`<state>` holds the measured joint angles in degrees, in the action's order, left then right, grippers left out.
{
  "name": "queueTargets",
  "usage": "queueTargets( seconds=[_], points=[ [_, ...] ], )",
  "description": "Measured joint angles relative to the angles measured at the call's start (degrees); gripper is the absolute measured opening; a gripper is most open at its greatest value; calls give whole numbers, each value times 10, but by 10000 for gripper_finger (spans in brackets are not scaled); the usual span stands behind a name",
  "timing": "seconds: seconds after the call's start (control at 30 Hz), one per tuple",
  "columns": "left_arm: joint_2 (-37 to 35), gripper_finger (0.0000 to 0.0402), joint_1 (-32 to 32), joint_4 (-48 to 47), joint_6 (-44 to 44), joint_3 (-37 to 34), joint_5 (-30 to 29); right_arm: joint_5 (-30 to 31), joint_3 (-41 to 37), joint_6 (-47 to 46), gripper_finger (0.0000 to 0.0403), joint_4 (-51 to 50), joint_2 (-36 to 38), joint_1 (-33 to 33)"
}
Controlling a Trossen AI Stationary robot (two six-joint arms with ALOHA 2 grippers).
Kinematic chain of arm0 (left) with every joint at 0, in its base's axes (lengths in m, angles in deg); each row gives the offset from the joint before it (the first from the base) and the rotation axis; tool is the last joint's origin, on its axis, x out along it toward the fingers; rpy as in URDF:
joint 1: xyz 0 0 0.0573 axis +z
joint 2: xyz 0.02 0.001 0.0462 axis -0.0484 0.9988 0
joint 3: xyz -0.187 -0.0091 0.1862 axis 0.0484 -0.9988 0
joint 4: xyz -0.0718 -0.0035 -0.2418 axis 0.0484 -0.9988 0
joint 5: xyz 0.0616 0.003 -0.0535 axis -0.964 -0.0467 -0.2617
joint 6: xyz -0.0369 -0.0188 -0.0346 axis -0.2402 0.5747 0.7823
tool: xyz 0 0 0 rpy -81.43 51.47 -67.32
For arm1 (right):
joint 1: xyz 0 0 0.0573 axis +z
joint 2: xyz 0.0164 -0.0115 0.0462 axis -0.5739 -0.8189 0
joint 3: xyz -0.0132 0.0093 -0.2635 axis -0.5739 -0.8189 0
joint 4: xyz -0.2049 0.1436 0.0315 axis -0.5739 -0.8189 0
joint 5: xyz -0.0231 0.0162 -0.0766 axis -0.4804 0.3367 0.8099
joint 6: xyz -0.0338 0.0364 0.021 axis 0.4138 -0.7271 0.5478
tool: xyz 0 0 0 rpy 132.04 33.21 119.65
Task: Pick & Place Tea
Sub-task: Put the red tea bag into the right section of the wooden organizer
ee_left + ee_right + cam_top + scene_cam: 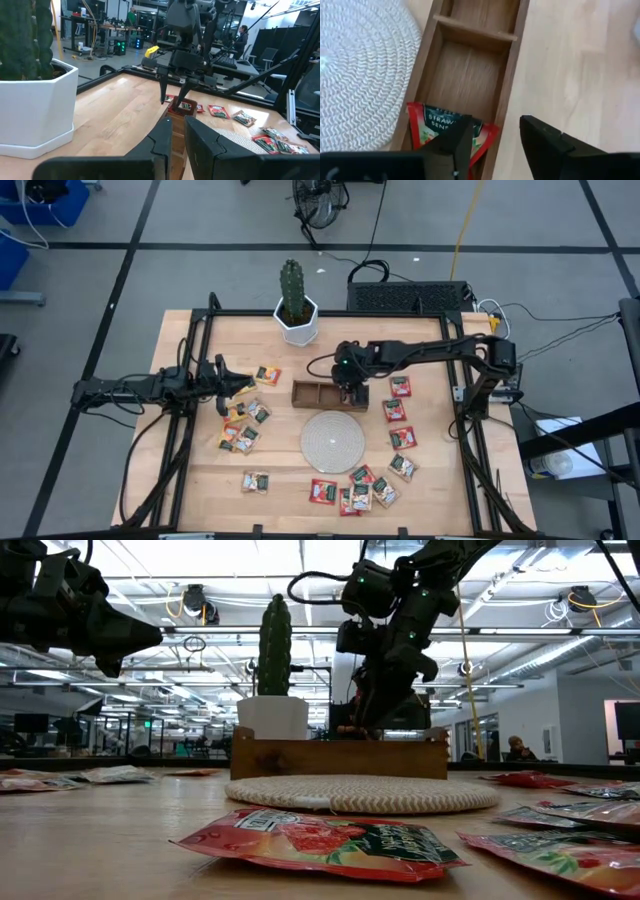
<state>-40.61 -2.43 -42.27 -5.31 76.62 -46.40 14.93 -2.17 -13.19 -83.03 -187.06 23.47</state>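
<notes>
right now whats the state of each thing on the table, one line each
wooden tray: one red tea sachet in its end compartment, the other compartments seen are bare
right end effector: open, over that sachet
left end effector: nearly shut, holding nothing, raised near the left sachets
woven disc: flat, bare
loose sachets: flat on the table
cactus pot: upright

The tray [465, 70] is brown wood with a visible grain. In it lies a red sachet [445, 131] with a green band and white letters. The disc [332, 438] is pale and woven in rings. The cactus [292, 290] is dark green, its pot [298, 327] white. The table [420, 480] is light wood.
</notes>
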Motion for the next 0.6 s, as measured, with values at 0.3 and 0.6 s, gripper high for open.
queueTargets(
  seconds=[0.3,0.6],
  points=[
    [0,51,0,0,0,0,0,0,0,0,149,-2,-12,0],
    [0,51,0,0,0,0,0,-2,0,1,139,-19,-12,0]
  ],
)
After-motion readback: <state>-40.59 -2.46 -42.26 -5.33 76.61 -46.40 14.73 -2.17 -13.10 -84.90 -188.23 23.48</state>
